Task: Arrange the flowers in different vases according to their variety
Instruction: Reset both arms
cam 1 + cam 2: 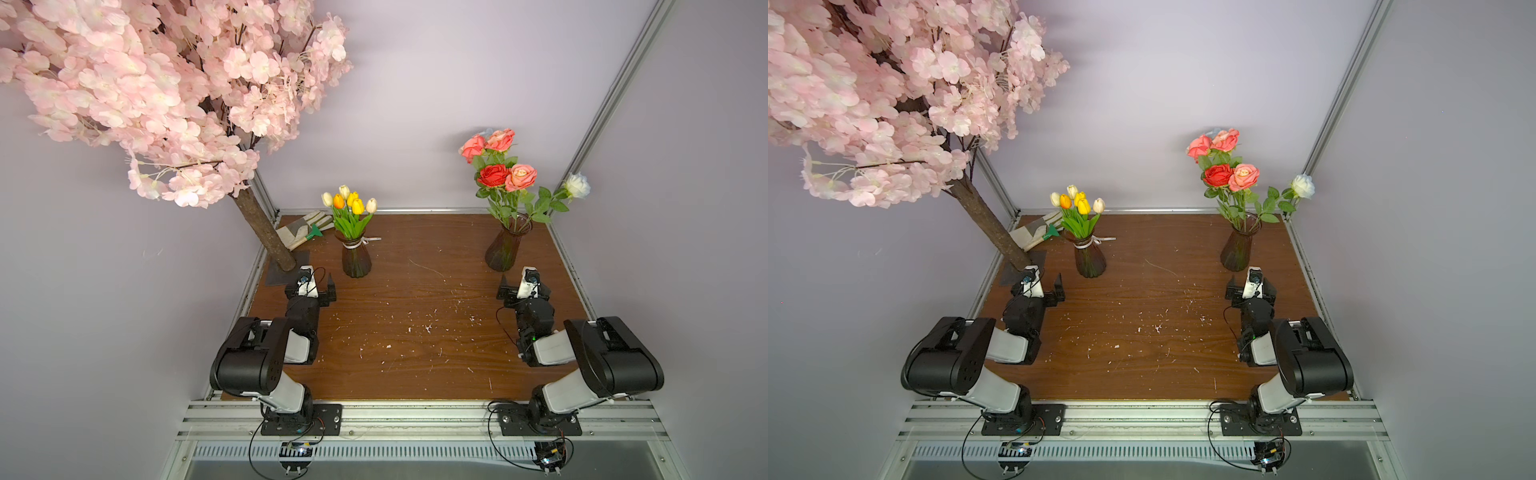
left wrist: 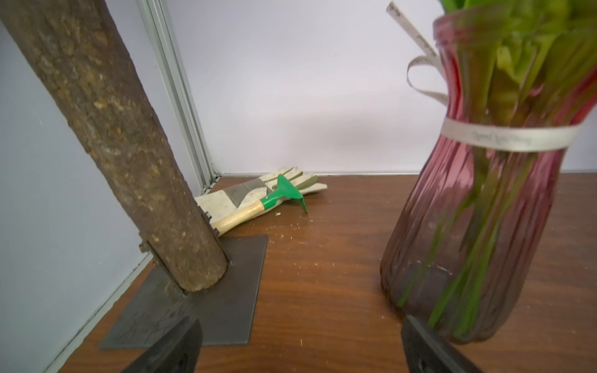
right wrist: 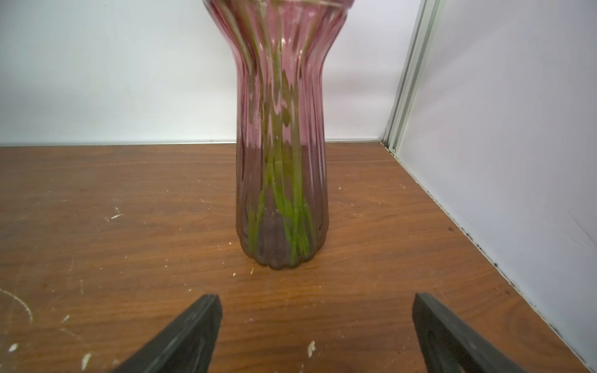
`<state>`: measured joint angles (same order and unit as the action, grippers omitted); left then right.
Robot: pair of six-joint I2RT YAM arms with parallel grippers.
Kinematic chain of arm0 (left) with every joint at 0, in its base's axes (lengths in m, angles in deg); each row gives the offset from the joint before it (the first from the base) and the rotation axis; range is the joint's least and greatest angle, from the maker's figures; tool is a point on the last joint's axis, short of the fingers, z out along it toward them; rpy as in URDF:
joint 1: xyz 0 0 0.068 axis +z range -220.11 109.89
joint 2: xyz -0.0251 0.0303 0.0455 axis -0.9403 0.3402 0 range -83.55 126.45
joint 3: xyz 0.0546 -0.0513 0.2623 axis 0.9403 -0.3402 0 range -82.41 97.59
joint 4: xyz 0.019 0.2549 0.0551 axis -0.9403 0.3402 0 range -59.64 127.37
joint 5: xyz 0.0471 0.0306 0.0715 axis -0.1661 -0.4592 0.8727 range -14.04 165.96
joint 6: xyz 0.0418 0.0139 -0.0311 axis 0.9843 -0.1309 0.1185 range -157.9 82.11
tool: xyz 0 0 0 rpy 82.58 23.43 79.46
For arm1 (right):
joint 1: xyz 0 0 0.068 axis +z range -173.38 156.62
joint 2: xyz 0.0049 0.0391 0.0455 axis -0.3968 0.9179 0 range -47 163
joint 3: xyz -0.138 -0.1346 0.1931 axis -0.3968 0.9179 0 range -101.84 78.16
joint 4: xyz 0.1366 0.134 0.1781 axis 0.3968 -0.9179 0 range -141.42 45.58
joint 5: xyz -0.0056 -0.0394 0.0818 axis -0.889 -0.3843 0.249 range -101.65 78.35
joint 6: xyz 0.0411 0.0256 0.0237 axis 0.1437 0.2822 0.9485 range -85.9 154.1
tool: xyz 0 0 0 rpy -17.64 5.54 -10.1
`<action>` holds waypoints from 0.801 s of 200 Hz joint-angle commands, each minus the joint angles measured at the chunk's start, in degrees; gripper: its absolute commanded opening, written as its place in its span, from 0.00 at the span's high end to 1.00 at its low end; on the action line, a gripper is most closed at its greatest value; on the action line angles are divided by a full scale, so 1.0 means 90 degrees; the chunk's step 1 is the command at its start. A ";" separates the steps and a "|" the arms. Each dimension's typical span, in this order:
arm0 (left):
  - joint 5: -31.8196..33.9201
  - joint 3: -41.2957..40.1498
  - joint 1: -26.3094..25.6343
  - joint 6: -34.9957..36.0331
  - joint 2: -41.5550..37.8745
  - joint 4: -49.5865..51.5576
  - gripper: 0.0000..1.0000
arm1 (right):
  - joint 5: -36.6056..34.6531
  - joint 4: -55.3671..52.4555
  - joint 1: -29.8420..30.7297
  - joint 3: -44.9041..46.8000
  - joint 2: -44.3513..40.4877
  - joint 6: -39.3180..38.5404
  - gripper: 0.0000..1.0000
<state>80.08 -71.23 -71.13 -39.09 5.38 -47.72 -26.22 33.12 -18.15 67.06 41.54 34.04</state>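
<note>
In both top views, the tulips (image 1: 350, 203), cream, orange and yellow, stand together in the vase with the white ribbon (image 1: 356, 259). It is at the back of the brown table (image 1: 415, 332), on the left. The roses (image 1: 500, 170), pink and red, stand in the plain vase (image 1: 504, 249) at the back right. One white rose (image 1: 577, 185) leans out to the side of it. No flower lies on the table. The left gripper (image 1: 313, 279) sits just beside the ribbon vase and the right gripper (image 1: 524, 282) sits near the plain vase. A big pink blossom tree (image 1: 166, 83) fills the left corner.

The left wrist view shows the left gripper's two black fingers (image 2: 168, 348) spread wide with nothing between them. The ribbon vase is close by one finger; I cannot tell if they touch. Green stems (image 2: 452, 290) show through the red glass. The tree's trunk (image 2: 122, 145) stands on a metal plate (image 2: 232, 290). A glove (image 2: 226, 200) and a little green rake (image 2: 284, 190) lie in the corner.

The right wrist view shows the right gripper wide apart and holding nothing. The plain vase stands upright ahead of it, not touching.
</note>
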 commanded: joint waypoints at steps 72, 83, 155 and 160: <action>-0.0089 0.0019 0.0055 0.0035 -0.0001 0.0219 0.00 | 0.0116 -0.0009 -0.0062 -0.0051 -0.0013 0.0016 0.00; -0.0087 0.0025 0.0061 0.0037 0.0002 0.0229 0.00 | 0.0119 -0.0012 -0.0061 -0.0046 -0.0013 0.0016 0.00; -0.0086 0.0028 0.0064 0.0040 0.0002 0.0221 0.00 | 0.0124 -0.0051 -0.0056 -0.0085 0.0007 0.0016 0.00; -0.0082 0.0027 0.0057 0.0035 -0.0004 0.0220 0.00 | 0.0127 -0.0051 -0.0059 -0.0073 0.0007 0.0016 0.00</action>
<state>79.94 -71.01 -71.10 -39.09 5.40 -45.66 -26.09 31.43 -18.63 66.60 41.62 34.06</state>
